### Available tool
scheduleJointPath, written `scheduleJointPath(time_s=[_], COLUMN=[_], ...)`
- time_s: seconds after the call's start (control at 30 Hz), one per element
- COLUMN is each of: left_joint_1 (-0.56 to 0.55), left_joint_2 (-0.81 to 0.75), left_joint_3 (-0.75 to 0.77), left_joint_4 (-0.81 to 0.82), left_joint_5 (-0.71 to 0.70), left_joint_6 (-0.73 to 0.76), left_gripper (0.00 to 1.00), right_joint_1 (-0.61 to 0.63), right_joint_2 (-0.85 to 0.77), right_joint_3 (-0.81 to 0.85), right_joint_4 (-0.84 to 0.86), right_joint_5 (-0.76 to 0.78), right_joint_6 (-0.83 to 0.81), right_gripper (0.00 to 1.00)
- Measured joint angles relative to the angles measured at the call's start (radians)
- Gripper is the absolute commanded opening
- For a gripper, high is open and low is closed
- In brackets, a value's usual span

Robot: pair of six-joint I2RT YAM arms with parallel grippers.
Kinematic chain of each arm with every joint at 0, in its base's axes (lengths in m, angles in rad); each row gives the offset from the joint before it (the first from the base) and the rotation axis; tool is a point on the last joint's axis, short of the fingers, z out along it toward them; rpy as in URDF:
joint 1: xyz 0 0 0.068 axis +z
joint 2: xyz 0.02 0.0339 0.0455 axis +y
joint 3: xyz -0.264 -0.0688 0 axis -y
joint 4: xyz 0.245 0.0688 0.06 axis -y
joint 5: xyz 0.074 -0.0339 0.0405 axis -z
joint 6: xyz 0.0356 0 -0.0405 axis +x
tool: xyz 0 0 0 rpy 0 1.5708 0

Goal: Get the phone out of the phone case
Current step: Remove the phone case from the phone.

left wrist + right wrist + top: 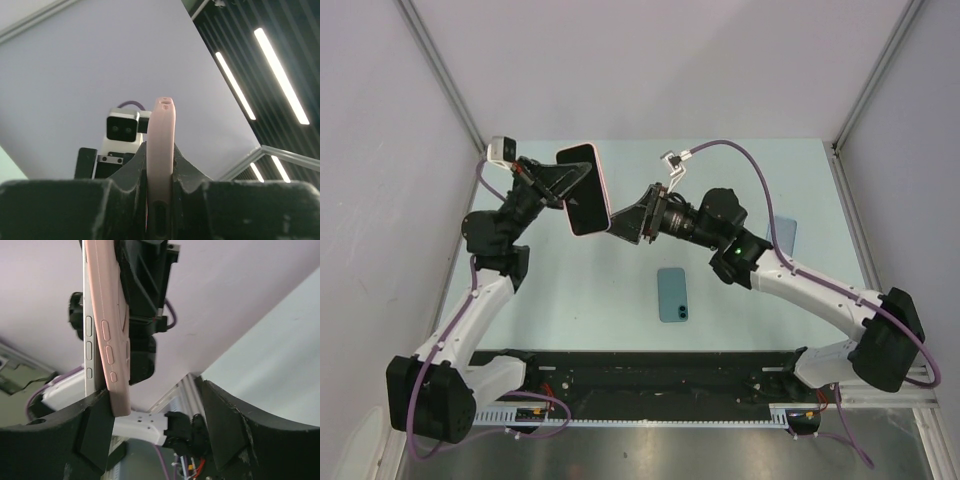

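Over the pale green worktop (740,180), the left arm (470,320) holds the phone (586,205) up in the air in its pink phone case (603,180). The dark screen faces the overhead camera. Its long axis runs from the far left down toward the near right. That near end matters most for the coming move, because its right corner is beside the right pincer (626,225), the free one and the closer to it.

The left pincer (567,188) is clenched on the pink phone case across its thickness, front to back, and its own wrist camera shows the pink edge pinched upright between the fingers. The right pincer stands released, jaws wide. Its wrist camera shows the case's bottom corner just beside one finger (95,425), while the other finger (225,425) is well apart from it.

I can't tell whether that corner touches the finger. A grey edge with buttons runs alongside the pink wall there. I take it for the phone's side standing a little proud of the case, but I'm not sure. The phone's far end is cut off in that view.

A teal slab (672,294) lies flat on the worktop, well clear below; I can't tell whether it is a phone or a case. A bluish thing (783,235) is half hidden behind the right arm (820,285)
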Motion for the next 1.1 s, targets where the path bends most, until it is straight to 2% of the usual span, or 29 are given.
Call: scheduleJointPath(time_s=[0.17,0.6,0.7,0.73,0.8,0.83,0.93,1.0,1.1], left_joint_1=[-0.003,0.0,0.0,0.0,0.0,0.0,0.0,0.0,0.0], left_joint_2=[0.0,0.047,0.051,0.051,0.051,0.051,0.051,0.051,0.053], left_joint_3=[-0.042,-0.171,-0.183,-0.187,-0.191,-0.195,-0.196,-0.196,-0.196], left_joint_4=[0.072,0.169,0.169,0.169,0.17,0.167,0.159,0.155,0.149], left_joint_5=[0.005,-0.088,-0.1,-0.104,-0.109,-0.112,-0.117,-0.116,-0.113], left_joint_6=[-0.055,-0.107,-0.104,-0.1,-0.093,-0.085,-0.065,-0.058,-0.051], left_gripper=[0.0,0.0,0.0,0.0,0.0,0.0,0.0,0.0,0.07], right_joint_1=[-0.018,-0.07,-0.077,-0.078,-0.079,-0.079,-0.078,-0.079,-0.083], right_joint_2=[0.04,0.14,0.169,0.174,0.175,0.175,0.17,0.167,0.16], right_joint_3=[-0.027,-0.054,-0.054,-0.054,-0.054,-0.054,-0.053,-0.053,-0.056], right_joint_4=[0.159,0.309,0.35,0.363,0.383,0.393,0.396,0.38,0.367], right_joint_5=[-0.126,-0.22,-0.239,-0.244,-0.254,-0.259,-0.265,-0.267,-0.265], right_joint_6=[0.088,0.205,0.237,0.245,0.258,0.265,0.271,0.268,0.267], right_gripper=[0.7,0.63,0.53,0.42,0.28,0.14,0.0,0.0,0.0])
